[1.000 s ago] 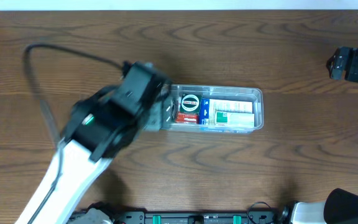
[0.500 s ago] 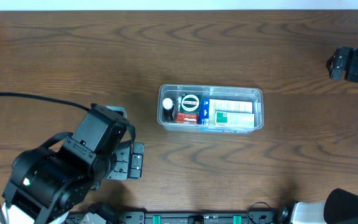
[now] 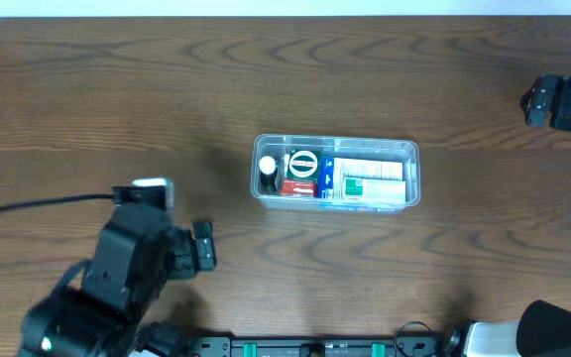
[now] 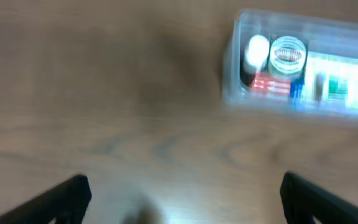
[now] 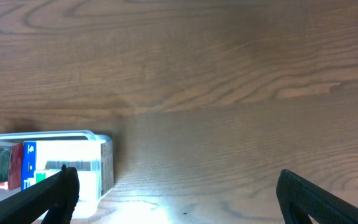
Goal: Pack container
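Left gripper [image 4: 185, 186] — fingers spread wide, nothing held — hovers over the table [image 3: 266, 79] front-left; the container [image 3: 413, 177] sits mid-table, well apart, holding small packets [image 3: 303, 175]. Right gripper [image 5: 178, 188] — likewise parted, empty — far right.

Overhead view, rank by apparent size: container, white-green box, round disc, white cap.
Largest to smallest:
1. container
2. white-green box
3. round disc
4. white cap
The last three lie inside the container, so camera nearness barely skews this.
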